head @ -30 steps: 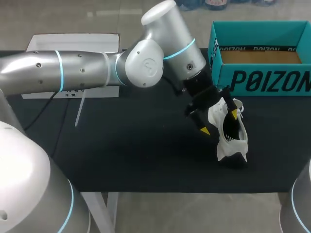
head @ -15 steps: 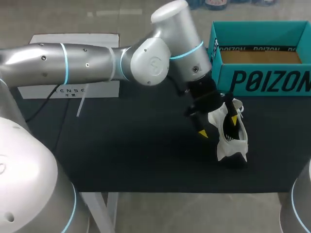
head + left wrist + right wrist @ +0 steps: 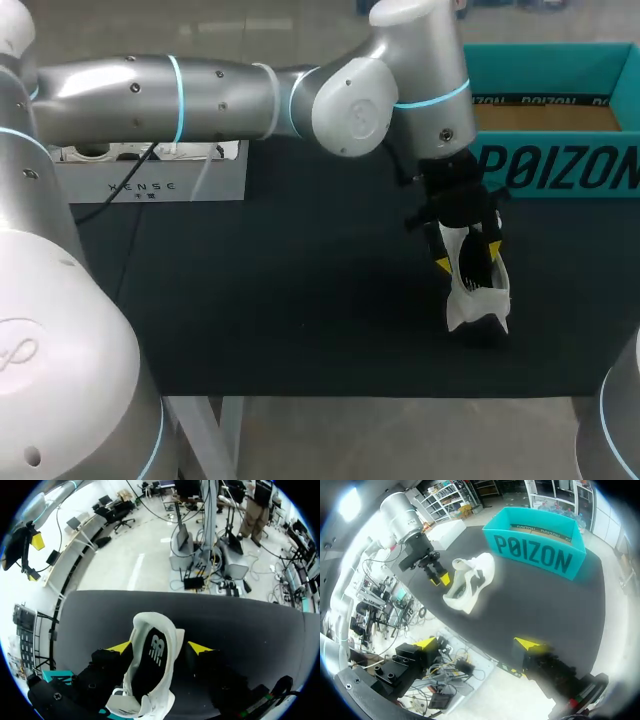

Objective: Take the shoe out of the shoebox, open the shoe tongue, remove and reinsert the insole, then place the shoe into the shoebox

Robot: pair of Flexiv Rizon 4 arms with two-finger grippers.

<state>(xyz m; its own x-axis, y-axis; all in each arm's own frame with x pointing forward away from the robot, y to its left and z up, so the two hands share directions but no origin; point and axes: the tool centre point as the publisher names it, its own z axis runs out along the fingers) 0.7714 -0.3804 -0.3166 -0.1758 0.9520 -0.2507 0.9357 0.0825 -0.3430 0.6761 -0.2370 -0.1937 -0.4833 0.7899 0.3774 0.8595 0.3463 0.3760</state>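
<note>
A white shoe with a black lining (image 3: 478,296) lies on the black table (image 3: 280,300), in front of the teal shoebox (image 3: 545,110). My left arm comes across from the left. Its gripper (image 3: 468,256) straddles the shoe's opening from above. In the left wrist view the shoe (image 3: 152,662) sits between the left gripper's (image 3: 160,647) yellow tips, which stand close to its two sides; a thin gap still shows, so it is open. My right gripper (image 3: 476,643) hangs open and empty, off the table's front edge, well short of the shoe (image 3: 470,582) and the shoebox (image 3: 540,555).
A white box (image 3: 150,180) with a cable lies at the table's back left. The shoebox is open at the top with a brown floor inside. Bare black table (image 3: 280,300) stretches to the left of the shoe.
My left arm has shifted its gripper slightly to the right over the shoe's opening. Its fingers have drawn closer together around the shoe. The shoe and the right arm have stayed put.
</note>
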